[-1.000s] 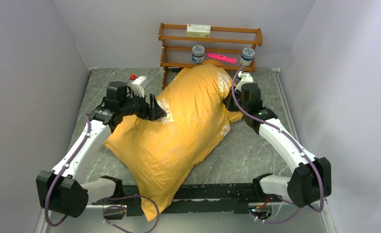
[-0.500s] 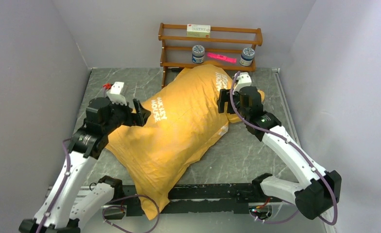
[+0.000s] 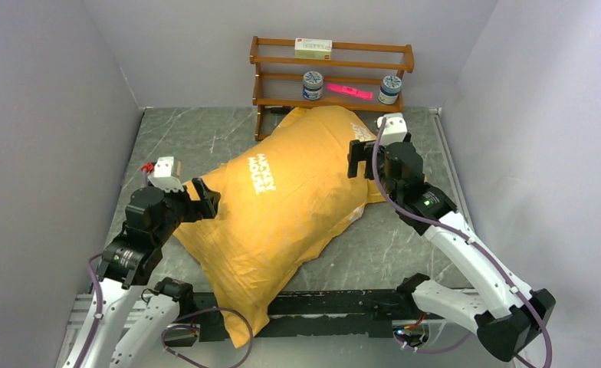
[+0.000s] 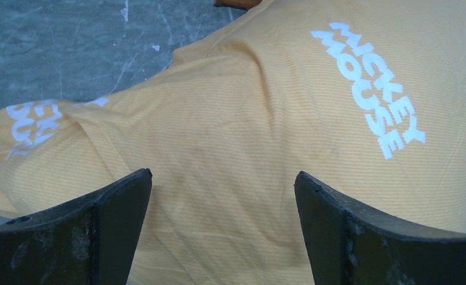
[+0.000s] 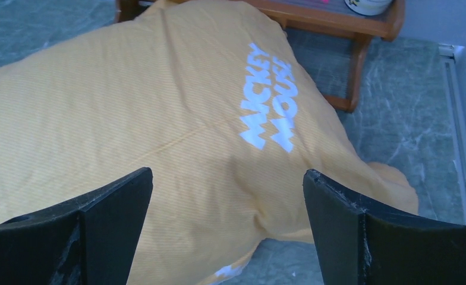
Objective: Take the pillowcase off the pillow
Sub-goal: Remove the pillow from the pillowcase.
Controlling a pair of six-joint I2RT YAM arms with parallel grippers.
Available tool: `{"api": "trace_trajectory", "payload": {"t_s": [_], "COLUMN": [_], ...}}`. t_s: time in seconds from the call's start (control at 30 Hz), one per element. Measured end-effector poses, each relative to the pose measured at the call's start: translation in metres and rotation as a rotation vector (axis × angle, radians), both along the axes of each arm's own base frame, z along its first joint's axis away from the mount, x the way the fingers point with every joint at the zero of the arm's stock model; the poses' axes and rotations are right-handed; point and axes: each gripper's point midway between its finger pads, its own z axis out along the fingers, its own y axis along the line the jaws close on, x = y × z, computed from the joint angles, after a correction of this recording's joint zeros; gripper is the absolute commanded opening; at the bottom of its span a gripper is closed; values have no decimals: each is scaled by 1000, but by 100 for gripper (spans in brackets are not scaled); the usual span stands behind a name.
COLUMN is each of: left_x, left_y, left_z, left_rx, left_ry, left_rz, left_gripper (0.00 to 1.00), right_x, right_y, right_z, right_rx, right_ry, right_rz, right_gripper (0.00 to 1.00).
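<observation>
- From above, we see the large orange-yellow fabric pillowcase [image 3: 290,207] lying plump and diagonal on the grey marbled tabletop [image 3: 190,138]. Its far end is at the foot of a brown wooden shelf rack [image 3: 332,73], and its near corner drapes over the black base rail [image 3: 336,303]. White "MICKEY MOUSE" lettering [image 3: 261,174] faces up. The left claw [image 3: 205,198] is spread at the case's left edge, and the right claw [image 3: 361,159] is spread at its right side.
- In the left wrist view, we find the dark left fingers [image 4: 100,225] wide apart, pinching nothing, with orange cloth just beyond them.
- In the right wrist view, we find the right fingers [image 5: 94,225] equally wide apart over the case, gripping nothing.
</observation>
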Motion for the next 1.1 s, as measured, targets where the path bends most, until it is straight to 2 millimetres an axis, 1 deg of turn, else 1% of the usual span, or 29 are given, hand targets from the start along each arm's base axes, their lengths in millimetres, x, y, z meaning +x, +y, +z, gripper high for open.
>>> {"api": "trace_trajectory", "payload": {"t_s": [0.1,0.17,0.23,0.27,0.33,0.37,0.47,0.5,0.57,0.6,0.67,0.7,0.77,0.83,0.87,0.9,0.93,1.03,1.1], "left_x": [-3,-6,-8,-10,-12,-12,-13,-13,-13,-13,-13,-12,-11,-9,-8,-6,-5,0,3], "left_y": [1,3,5,6,8,8,8,8,7,6,5,5,3,-1,-2,-4,-6,-10,-13], "left_z": [-6,-8,-8,-7,-7,-8,-14,-18,-27,-30,-34,-34,-34,-34,-35,-36,-36,-37,-37], "left_rx": [-19,-33,-40,-47,-55,-57,-61,-61,-61,-60,-58,-58,-61,-65,-66,-68,-69,-74,-79], "left_ry": [7,13,15,13,10,10,23,33,56,63,74,76,77,83,86,90,92,96,99], "left_rz": [13,30,42,50,62,67,71,71,70,68,65,63,54,40,34,27,22,8,-3], "left_gripper": [95,95,95,95,95,95,95,95,95,95,94,94,94,94,94,94,94,93,93], "right_x": [6,15,29,37,51,57,70,74,84,89,96,99,101,100,100,100,100,101,100], "right_y": [-4,-7,-19,-28,-46,-51,-47,-42,-40,-37,-33,-31,-27,-26,-26,-27,-29,-35,-42], "right_z": [-11,-18,-24,-28,-39,-45,-55,-56,-69,-74,-86,-91,-99,-103,-103,-103,-103,-99,-93], "right_rx": [-31,-41,-31,-20,3,22,94,125,154,170,198,211,230,245,244,244,238,236,222], "right_ry": [30,58,88,100,133,150,178,179,208,220,244,253,267,270,266,265,260,247,228], "right_rz": [-20,-25,-46,-66,-99,-101,-46,-10,12,28,56,69,91,103,105,102,99,70,36], "right_gripper": [100,100,100,100,100,100,100,100,99,96,87,80,57,30,14,5,0,0,0]}}
